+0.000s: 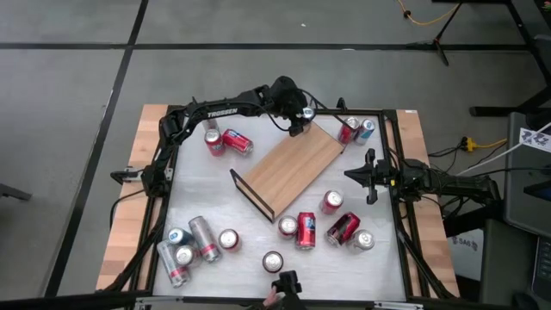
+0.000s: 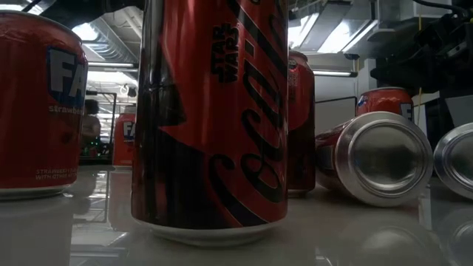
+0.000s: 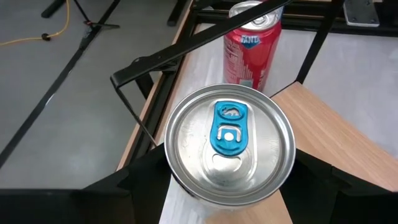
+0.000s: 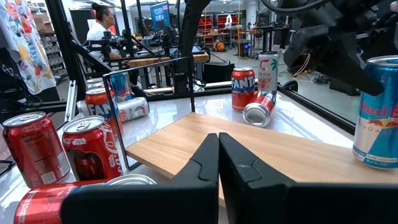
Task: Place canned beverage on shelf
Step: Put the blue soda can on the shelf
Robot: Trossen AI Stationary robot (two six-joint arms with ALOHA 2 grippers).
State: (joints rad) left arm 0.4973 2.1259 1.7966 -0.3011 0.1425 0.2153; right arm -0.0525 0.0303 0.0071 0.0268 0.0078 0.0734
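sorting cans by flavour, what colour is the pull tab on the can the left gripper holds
Blue, on the silver-topped can's lid; the left wrist view shows it best.

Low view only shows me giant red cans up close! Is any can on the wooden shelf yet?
Observer: Almost. The left arm's jaws grip a Red Bull can at the shelf's far corner.
Operator: Is it standing up?
Observer: Yes, upright, its blue tab facing up.
Operator: What's the other arm doing?
Observer: The right arm waits beside the shelf, jaws shut, holding nothing.
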